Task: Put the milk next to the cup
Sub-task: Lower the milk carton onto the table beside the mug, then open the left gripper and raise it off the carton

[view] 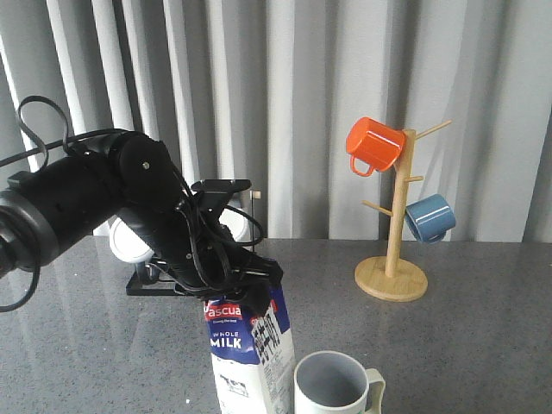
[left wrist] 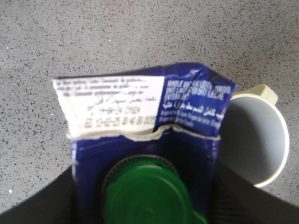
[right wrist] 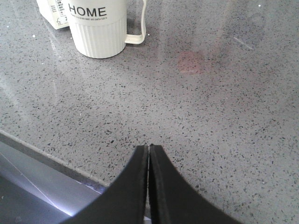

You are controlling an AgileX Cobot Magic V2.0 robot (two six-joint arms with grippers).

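Tall dark blue and white gable-top milk carton (view: pixel 250 354) w/ green round cap (left wrist: pixel 147 193) stands upright on the grey speckled stone table (view: pixel 466 345), near front edge. Left gripper (view: pixel 246 289) is opening at carton's top ridge, black fingers either side of the gable. White ribbed mug (view: pixel 336 385) w/ grey inside and black "HOME" lettering sits just beside the carton on its right side, handle pointing away from carton; touching or not, can't tell. Right gripper (right wrist: pixel 148 154) hovers low over bare table, well apart from mug, jaws pressed together, holding nothing. Wooden mug tree (view: pixel 392 250) at back right carries an orange mug (view: pixel 373 145) and a blue mug (view: pixel 429 217).
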